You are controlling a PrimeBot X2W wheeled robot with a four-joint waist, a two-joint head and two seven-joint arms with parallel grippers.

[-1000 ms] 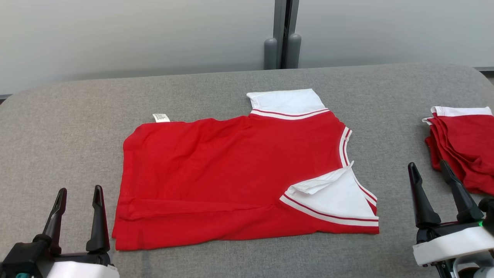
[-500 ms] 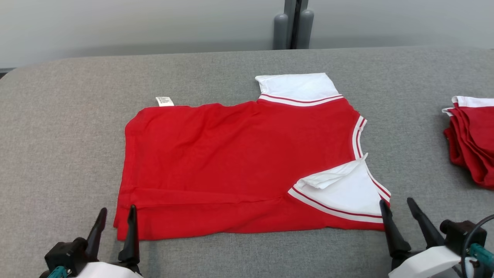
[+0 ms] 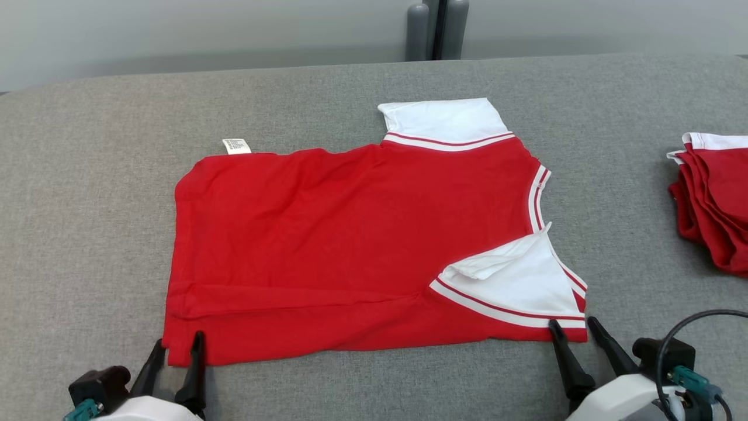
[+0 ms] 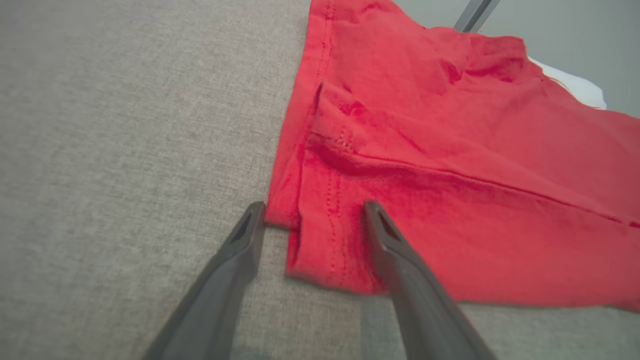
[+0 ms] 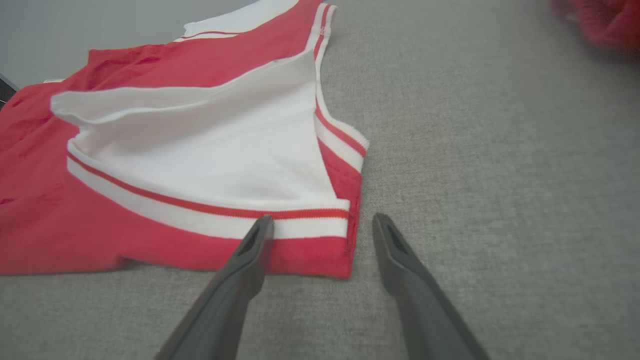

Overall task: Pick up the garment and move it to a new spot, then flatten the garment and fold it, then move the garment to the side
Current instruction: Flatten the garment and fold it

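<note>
At seven o'clock in the head view, the left gripper (image 3: 179, 339) stands wide open and empty. Its fingertips straddle the near hem corner of the red T-shirt (image 3: 350, 245), and in the left wrist view the left gripper (image 4: 314, 205) has one finger over cloth and one over the grey padded table (image 3: 87, 204). The T-shirt lies spread at the table's centre, with a white care label (image 3: 236, 145) at its eleven o'clock edge and a white sleeve (image 3: 514, 286) folded inward at its five o'clock corner. At five o'clock, the right gripper (image 3: 571, 323), equally wide and empty, brackets that corner. A pile of red garments (image 3: 713, 199) sits at three o'clock.
</note>
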